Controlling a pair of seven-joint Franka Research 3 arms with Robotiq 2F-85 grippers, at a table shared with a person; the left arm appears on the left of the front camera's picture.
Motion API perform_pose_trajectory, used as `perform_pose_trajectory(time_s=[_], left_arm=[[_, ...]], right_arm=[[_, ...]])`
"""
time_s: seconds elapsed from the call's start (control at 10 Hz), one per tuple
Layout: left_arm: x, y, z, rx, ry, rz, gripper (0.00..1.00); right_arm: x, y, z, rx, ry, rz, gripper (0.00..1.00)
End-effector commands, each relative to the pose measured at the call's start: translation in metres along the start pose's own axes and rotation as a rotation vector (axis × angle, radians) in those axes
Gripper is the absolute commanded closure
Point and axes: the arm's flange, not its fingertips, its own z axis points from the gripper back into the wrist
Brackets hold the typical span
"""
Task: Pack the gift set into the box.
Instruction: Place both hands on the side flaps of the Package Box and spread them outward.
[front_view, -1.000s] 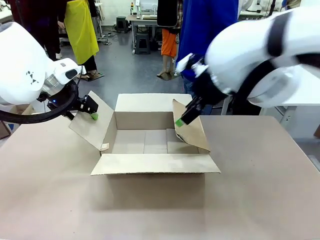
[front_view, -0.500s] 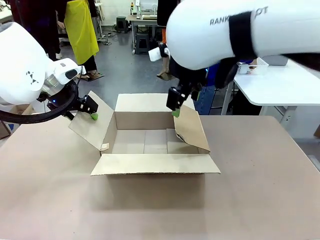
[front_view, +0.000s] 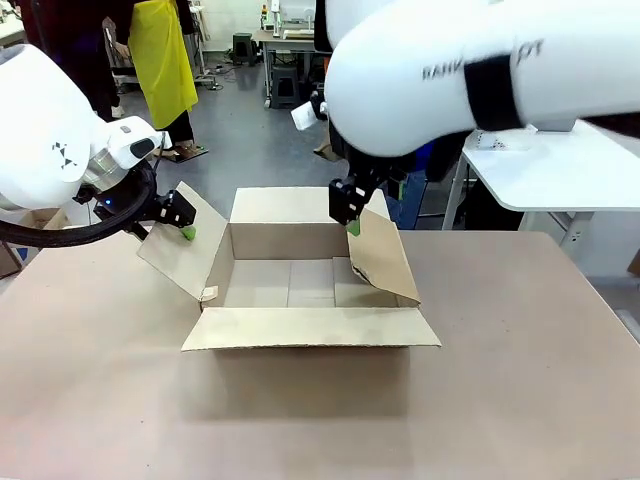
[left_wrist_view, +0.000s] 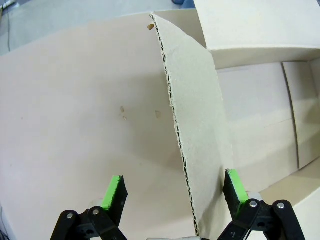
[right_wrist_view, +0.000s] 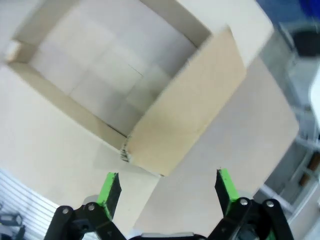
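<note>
Straddling left flap (front_view: 180, 255) of the box (front_view: 300, 328) with left tool (left_wrist_view: 175, 186), fingers apart, apparently keeping it splayed outward; hovering right tool (right_wrist_view: 167, 181), likewise spread, over the box's inward-leaning right flap (front_view: 385, 260), probably to press it back; box sitting open and empty on desk (front_view: 520, 380), awaiting gift set.

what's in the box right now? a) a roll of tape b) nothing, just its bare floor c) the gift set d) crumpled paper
b: the box stands open and its cardboard floor is bare, as the front view and both wrist views show.
</note>
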Motion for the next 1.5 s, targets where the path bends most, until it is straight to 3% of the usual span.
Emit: perform_pose_trajectory(time_s=[0.0,0.3,0.5,0.7,1.2,1.4], left_arm=[[-0.002,-0.002,0.001,0.012,0.004,0.010,0.00],[-0.002,-0.002,0.001,0.012,0.004,0.010,0.00],[-0.002,-0.002,0.001,0.012,0.004,0.010,0.00],[-0.002,-0.002,0.001,0.012,0.004,0.010,0.00],[-0.002,-0.002,0.001,0.012,0.004,0.010,0.00],[-0.002,-0.002,0.001,0.012,0.004,0.010,0.00]], right_arm=[[0.030,0.022,-0.028,-0.055,0.157,-0.160,0.00],[0.046,0.023,-0.080,-0.011,0.182,-0.310,0.00],[0.053,0.025,-0.102,-0.131,0.192,-0.378,0.00],[0.054,0.023,-0.118,-0.174,0.146,-0.404,0.00],[0.019,-0.032,-0.076,-0.236,0.103,-0.543,0.00],[-0.003,-0.065,-0.061,-0.140,0.057,-0.602,0.00]])
